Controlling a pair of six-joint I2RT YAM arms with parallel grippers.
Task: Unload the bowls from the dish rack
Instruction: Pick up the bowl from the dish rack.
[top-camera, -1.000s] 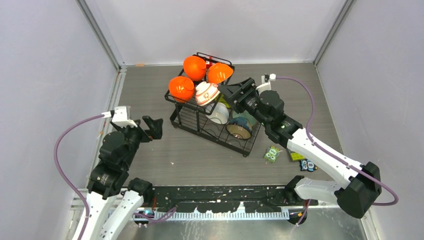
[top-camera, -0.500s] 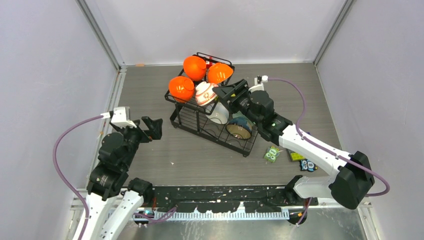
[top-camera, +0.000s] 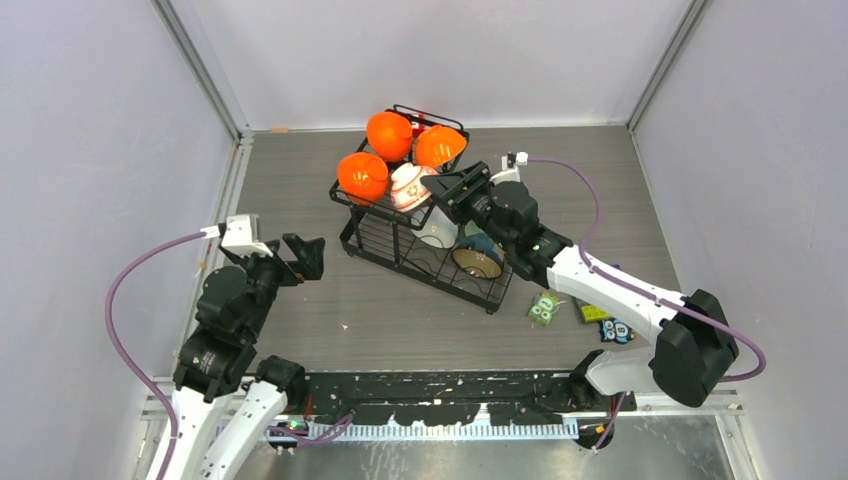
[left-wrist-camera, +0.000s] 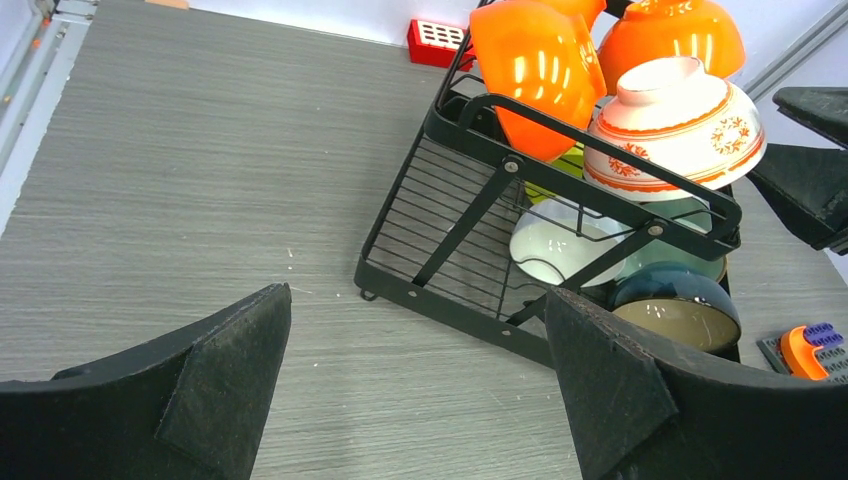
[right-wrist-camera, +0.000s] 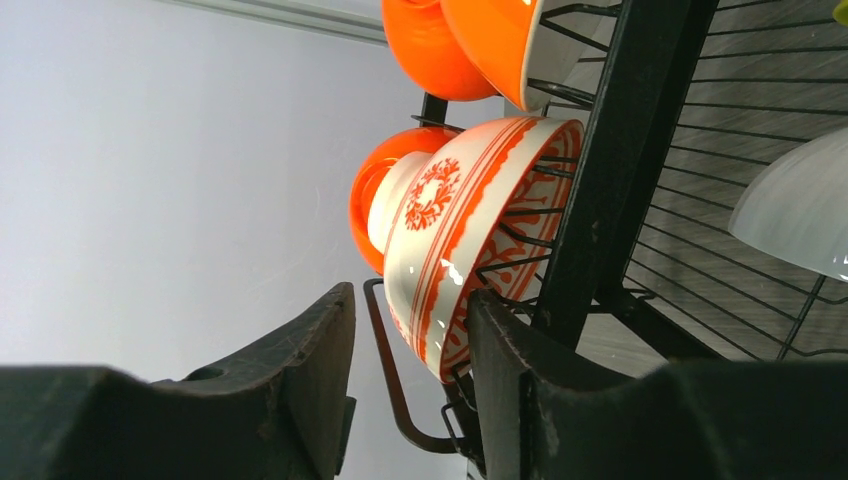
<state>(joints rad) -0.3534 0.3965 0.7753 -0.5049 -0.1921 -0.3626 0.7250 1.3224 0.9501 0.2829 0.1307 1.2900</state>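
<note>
The dish rack (right-wrist-camera: 632, 120) stands mid-table (top-camera: 300, 180), set at an angle. Its upper basket holds three orange bowls (top-camera: 389, 135) and a white bowl with a red pattern (right-wrist-camera: 445, 235) leaning on its side. A plain white bowl (left-wrist-camera: 555, 250) and a dark bowl with a tan inside (left-wrist-camera: 675, 310) sit on the lower tier.

The right pincer (right-wrist-camera: 412, 300) is about half open astride the patterned bowl's rim. One finger is inside the bowl and one outside, and a gap still shows on the outer side. The basket's wire edge and a black post crowd the inner finger, and an orange bowl sits just behind.

The left pincer (top-camera: 308, 256) is wide open and holds nothing, well to the rack's left. Owl cards (top-camera: 544, 308) lie near the rack's right end, and a red block (left-wrist-camera: 440, 42) lies behind it.
</note>
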